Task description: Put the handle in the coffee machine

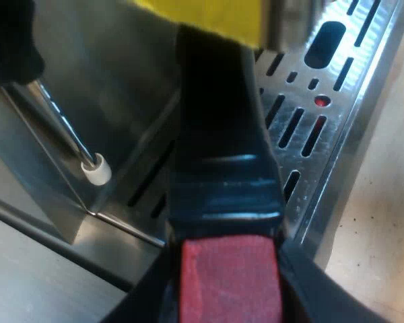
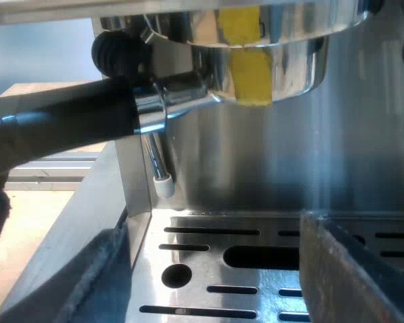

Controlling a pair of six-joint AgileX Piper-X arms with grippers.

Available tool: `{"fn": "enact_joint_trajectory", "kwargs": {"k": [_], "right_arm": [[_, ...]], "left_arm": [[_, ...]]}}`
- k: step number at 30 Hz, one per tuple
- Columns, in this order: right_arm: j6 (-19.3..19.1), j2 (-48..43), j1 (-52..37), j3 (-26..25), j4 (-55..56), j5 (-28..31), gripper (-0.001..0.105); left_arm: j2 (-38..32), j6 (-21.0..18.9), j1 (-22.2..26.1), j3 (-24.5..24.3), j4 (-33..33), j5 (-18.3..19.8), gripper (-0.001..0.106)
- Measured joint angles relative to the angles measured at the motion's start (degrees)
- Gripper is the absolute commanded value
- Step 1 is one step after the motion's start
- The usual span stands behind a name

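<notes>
Where the espresso machine (image 2: pixel 310 155) rises over its slotted drip tray (image 2: pixel 209 269), the holder's metal head sits up under the brew head, and its dark handle (image 1: pixel 222 134) juts out above the tray. The left end effector (image 1: pixel 229 303) is closed around the handle's red end (image 1: pixel 230 279). The right end effector (image 2: pixel 222 289) hovers low over the tray, fingers wide apart and empty. If the head is not seated squarely, twisting could jam it, or the handle could swing into the steam wand (image 2: pixel 158 168) nearby.
</notes>
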Motion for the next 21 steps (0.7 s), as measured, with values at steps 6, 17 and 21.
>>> {"fn": "enact_joint_trajectory", "kwargs": {"k": [6, 17, 21], "right_arm": [[0.0, 0.0, 0.0, 0.0, 0.0, 0.0, 0.056], [0.0, 0.0, 0.0, 0.0, 0.0, 0.0, 0.056], [0.0, 0.0, 0.0, 0.0, 0.0, 0.0, 0.056]], "left_arm": [[0.0, -0.1, 0.0, 0.0, 0.1, 0.4, 0.0], [0.0, -0.1, 0.0, 0.0, 0.2, 0.4, 0.0], [0.0, -0.1, 0.0, -0.8, 1.7, 0.5, 0.0]]}}
